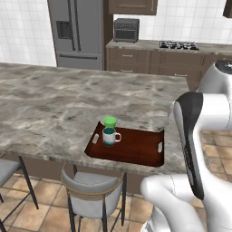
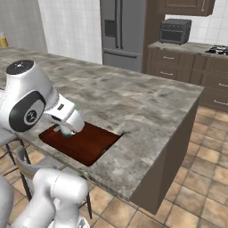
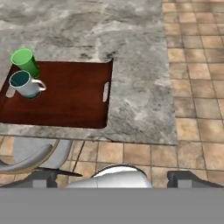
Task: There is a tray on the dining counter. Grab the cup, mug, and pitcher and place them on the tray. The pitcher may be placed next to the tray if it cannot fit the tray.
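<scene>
The dark red-brown tray (image 1: 136, 149) (image 3: 70, 100) lies at the near edge of the grey marbled dining counter (image 1: 54, 104) (image 3: 135, 52). In the tray's left end the green cup (image 1: 109, 121) (image 3: 25, 61) stands upright, with the teal-and-white mug (image 1: 109, 136) (image 3: 26, 85) upright right beside it, handle to the right. My gripper (image 3: 116, 177) is open and empty. It hangs high, back from the counter's edge, looking down on the tray, well apart from both vessels. At the counter's far left edge a yellow-orange pitcher (image 2: 3, 41) is cut off by the frame. My arm hides part of the tray (image 2: 89, 142).
A grey-seated stool (image 1: 93, 195) (image 3: 30, 155) stands under the counter edge just before the tray. Tiled floor (image 3: 192, 87) lies to the counter's right. A steel fridge (image 1: 77, 31), a toaster oven (image 1: 126, 29) and a stove top (image 1: 178, 44) line the back wall.
</scene>
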